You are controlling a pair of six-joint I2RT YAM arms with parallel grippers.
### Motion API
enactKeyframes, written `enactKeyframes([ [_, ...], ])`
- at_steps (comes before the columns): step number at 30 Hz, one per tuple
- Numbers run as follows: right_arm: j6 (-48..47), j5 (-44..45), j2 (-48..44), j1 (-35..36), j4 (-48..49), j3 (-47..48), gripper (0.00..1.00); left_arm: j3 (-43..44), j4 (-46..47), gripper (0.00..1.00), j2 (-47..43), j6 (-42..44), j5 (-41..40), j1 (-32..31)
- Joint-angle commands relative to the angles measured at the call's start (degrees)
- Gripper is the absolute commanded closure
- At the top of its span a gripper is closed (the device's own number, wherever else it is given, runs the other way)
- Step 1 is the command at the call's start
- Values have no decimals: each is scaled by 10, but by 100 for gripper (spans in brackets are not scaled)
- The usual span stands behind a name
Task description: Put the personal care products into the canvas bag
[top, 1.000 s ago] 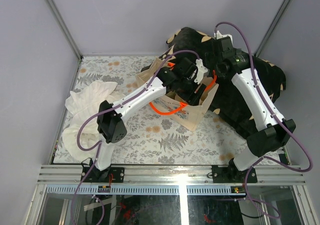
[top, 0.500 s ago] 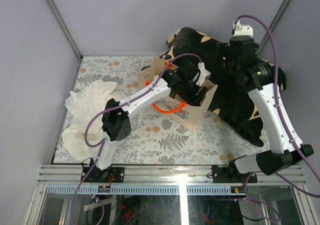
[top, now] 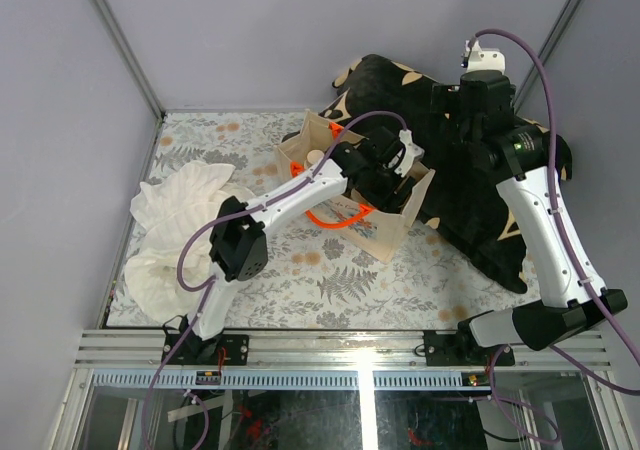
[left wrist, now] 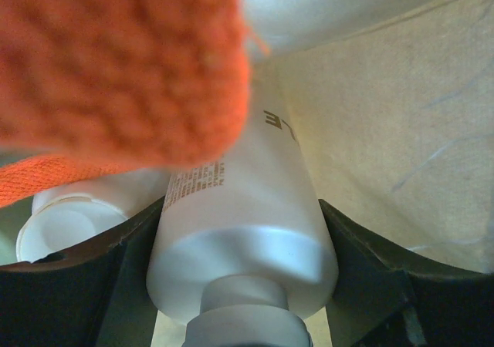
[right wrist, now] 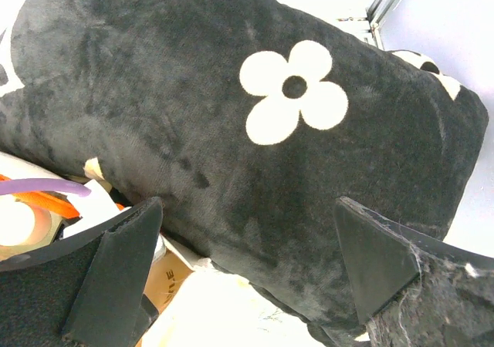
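The top camera looks steeply down from above and behind the arm bases [top: 205, 348], taking in the whole table [top: 340, 280]. The left wrist camera sits inside the canvas bag [top: 392, 235], close against a bottle [left wrist: 239, 224] (nearest parts blur). The right wrist camera faces the black cloth [right wrist: 231, 154] closely; the top view shares both.

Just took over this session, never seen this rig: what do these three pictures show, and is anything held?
Two white robot arms are bolted at the near edge of a table. The overhead picture looks down from behind them; the other two come from cameras on each wrist. On the fern-print cover lie a canvas bag with orange handles, a white plastic bag and a black flowered cloth. The left end effector reaches into the canvas bag, clamped on a cream bottle; another bottle lies beside it. The right end effector hangs open over the cloth, holding nothing.
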Motion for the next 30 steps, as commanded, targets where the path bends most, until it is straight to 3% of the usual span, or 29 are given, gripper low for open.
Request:
enactKeyframes([
  [1,-10,-4,-2,-5,13,0,1,22,30,69,17,9,1,-3],
  [4,-15,-7,1,-6,13,1,1,15,35,42,13,2,-3,-3],
  [12,-19,-20,10,-10,17,-2,1,36,48,1,-10,-17,18,-3],
  [21,-19,-53,24,-11,31,-2,1,65,82,0,-104,-59,26,14],
  [25,-25,-57,25,-11,47,-2,1,37,118,0,-182,-91,-51,42],
  [30,-42,-61,18,-11,70,-15,1,7,95,0,-257,-142,-181,139],
])
